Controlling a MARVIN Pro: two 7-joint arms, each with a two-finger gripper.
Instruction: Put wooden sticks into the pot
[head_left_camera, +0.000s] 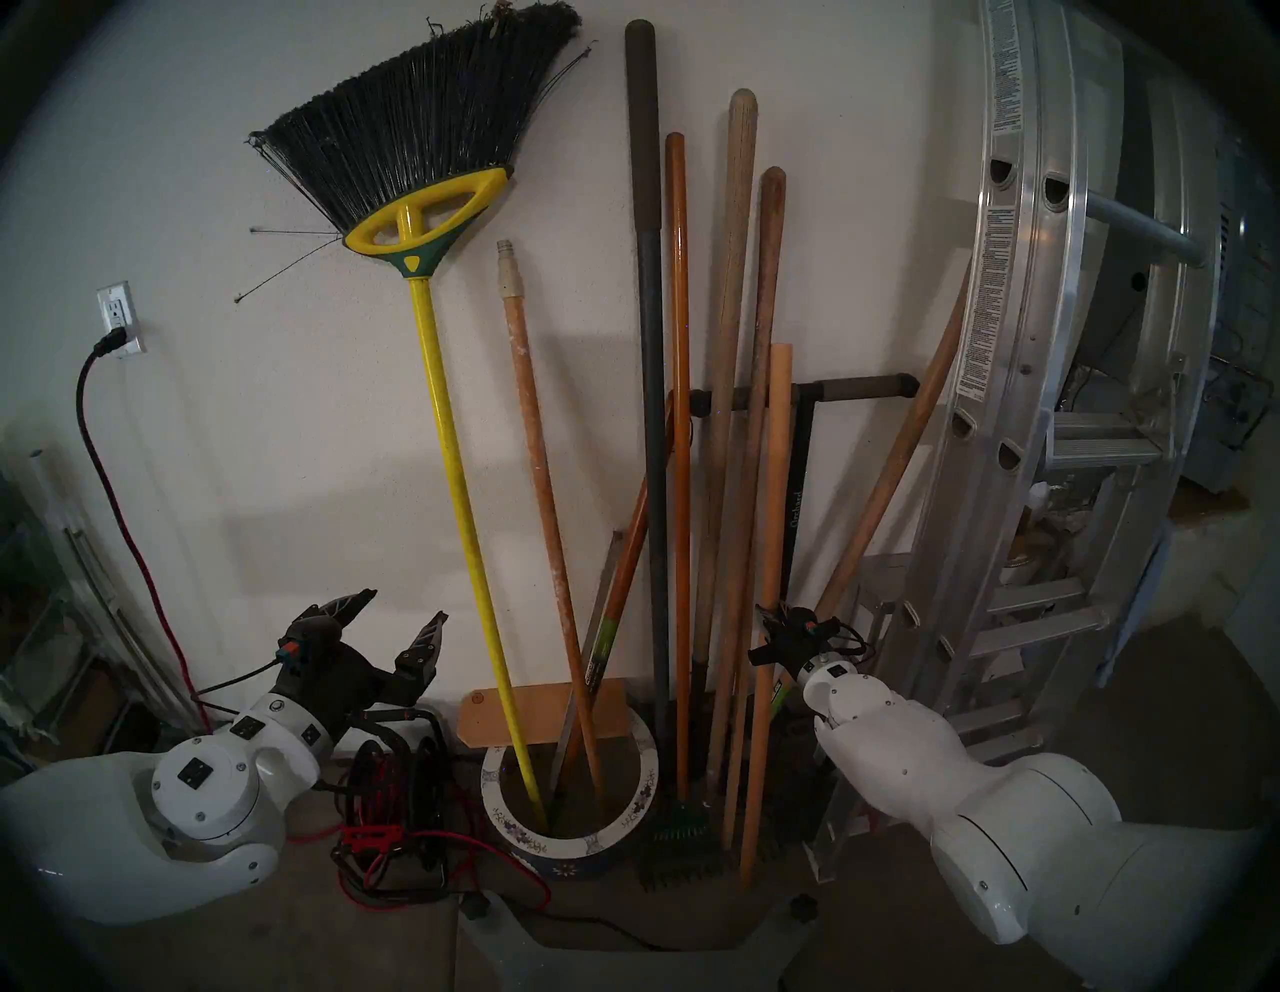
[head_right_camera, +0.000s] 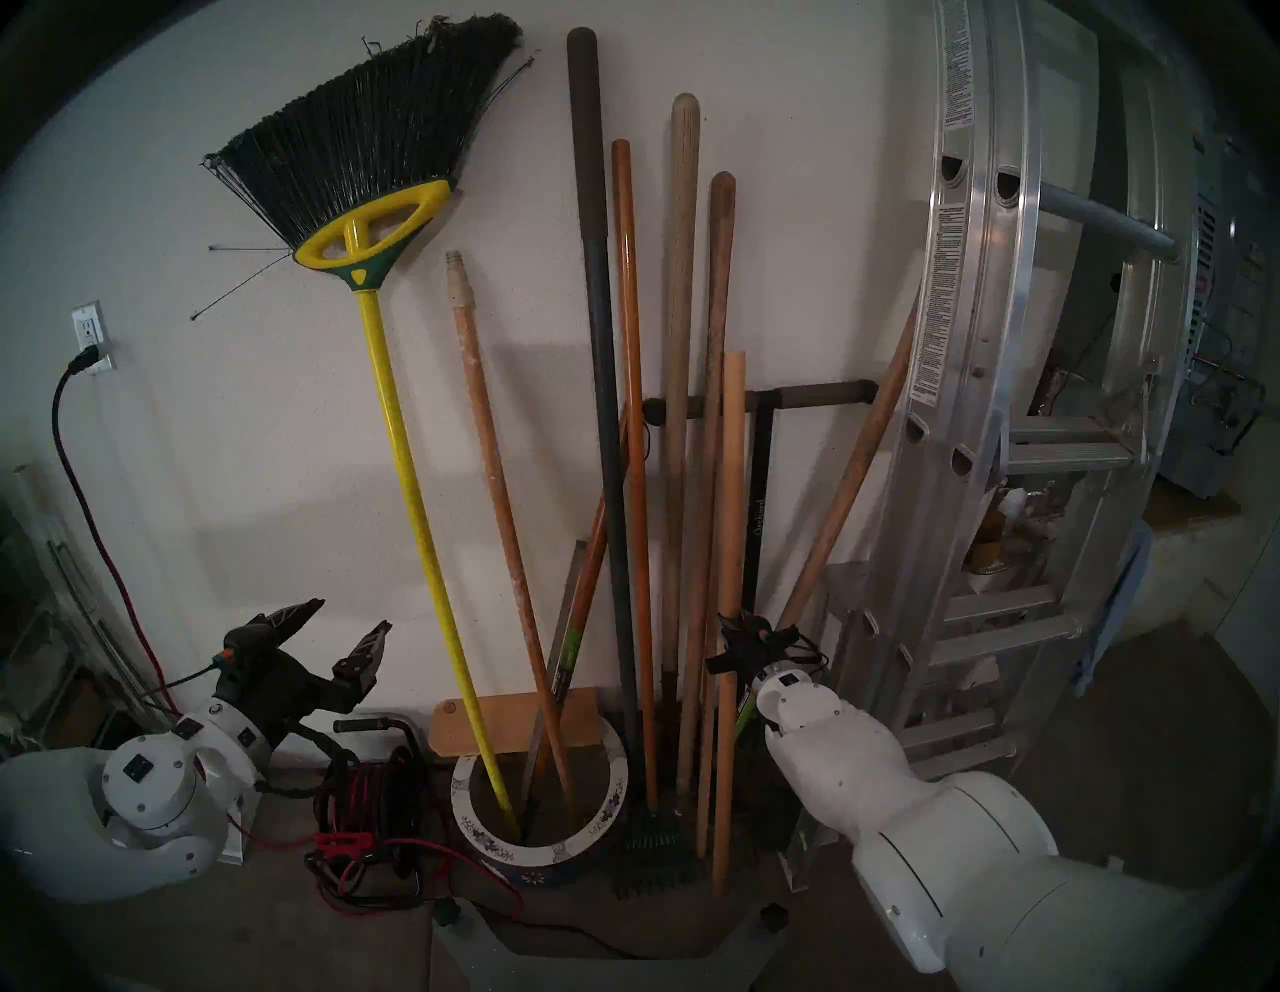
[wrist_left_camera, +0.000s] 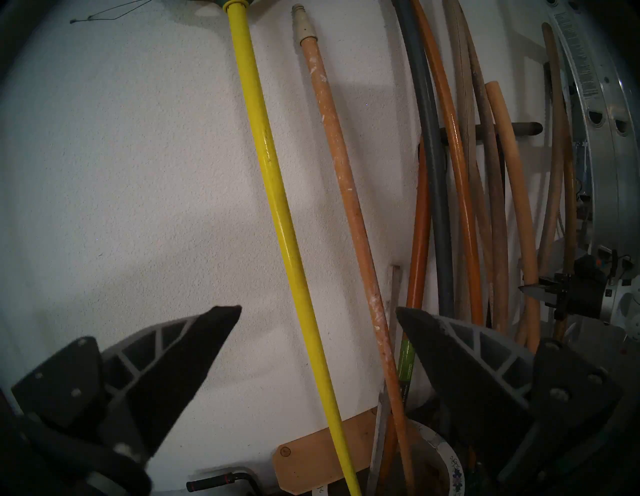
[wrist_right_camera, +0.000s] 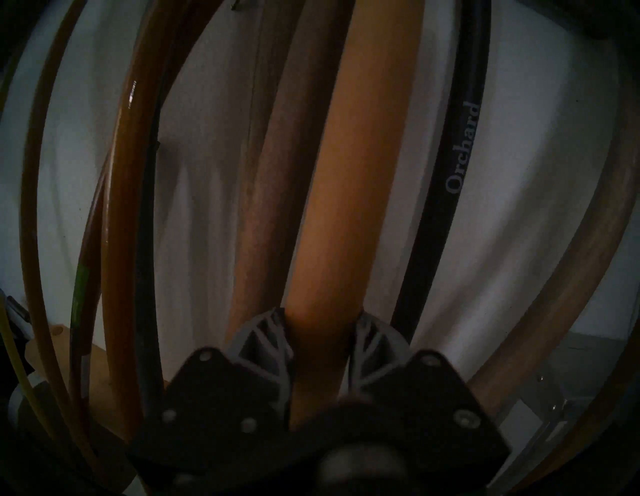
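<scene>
Right tool (wrist_right_camera: 323, 332) grips the plain stick (wrist_right_camera: 349, 194) low down; lifting toward the pot (head_left_camera: 641, 796) could knock neighbouring handles over. Left tool (head_left_camera: 395, 627) gapes wide.

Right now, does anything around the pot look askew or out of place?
Mostly tidy. The plain flat-ended stick stands on the floor outside the pot, gripped by the right gripper. The broom stands bristles-up in the pot.
</scene>
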